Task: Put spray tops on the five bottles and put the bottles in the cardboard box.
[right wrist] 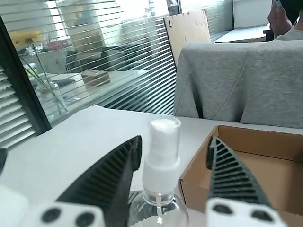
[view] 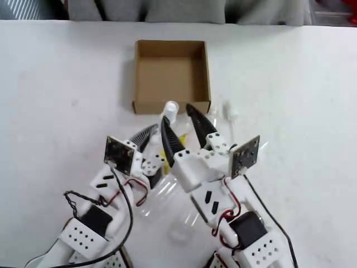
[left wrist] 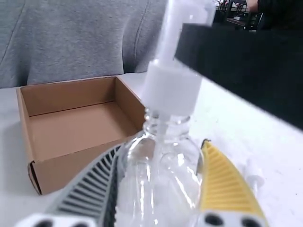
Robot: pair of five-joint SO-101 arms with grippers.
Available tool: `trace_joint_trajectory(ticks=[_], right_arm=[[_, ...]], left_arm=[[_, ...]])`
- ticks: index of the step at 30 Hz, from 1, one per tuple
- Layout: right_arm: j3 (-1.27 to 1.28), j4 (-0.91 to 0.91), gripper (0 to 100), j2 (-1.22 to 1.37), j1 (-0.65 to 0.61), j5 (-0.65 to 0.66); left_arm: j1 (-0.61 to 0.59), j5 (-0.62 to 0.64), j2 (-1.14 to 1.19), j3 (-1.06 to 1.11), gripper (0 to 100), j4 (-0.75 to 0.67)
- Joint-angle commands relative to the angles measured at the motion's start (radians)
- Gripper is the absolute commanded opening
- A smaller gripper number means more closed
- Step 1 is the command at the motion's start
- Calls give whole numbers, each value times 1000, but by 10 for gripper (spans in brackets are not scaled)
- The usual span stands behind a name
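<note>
The left pincer (view: 152, 143) (left wrist: 161, 156), with one grey and one yellow ribbed finger, is clenched on the shoulders of a clear plastic bottle (left wrist: 161, 189) (right wrist: 158, 213). It holds the bottle just in front of the near wall of the open brown cardboard box (view: 167, 72) (left wrist: 71, 127) (right wrist: 255, 165). A white plastic spray top (view: 170, 108) (left wrist: 170, 90) (right wrist: 163, 146) sits on the bottle's neck; whether it is screwed tight cannot be told.

The right pincer (view: 177, 114) (right wrist: 175, 142), with black ribbed fingers, is released. Its fingers stand spread on either side of the spray top, neither one touching it.

In the high view both arms meet near the box's front edge on the white surface (view: 67, 84). A second loose white spray top (view: 230, 110) lies on the surface just beside the box's near right corner. More clear bottles (view: 162, 198) lie between the two arms, closer to their bases; their number is hard to tell.
</note>
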Motion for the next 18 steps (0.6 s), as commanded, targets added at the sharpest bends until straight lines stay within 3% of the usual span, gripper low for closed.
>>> trace_joint_trajectory(ticks=[1, 11, 14, 18], right_arm=[[-133, 90, 187, -8, -1, -48], [-232, 220, 148, -10, 16, -44], [-273, 232, 20, -10, 64, -43], [-305, 226, 28, 2, 185, -48]], left_arm=[[-16, -11, -24, -17, 23, -29], [-16, -11, -24, -17, 23, -29], [-16, -11, -24, -17, 23, -29], [-16, -11, -24, -17, 23, -29]])
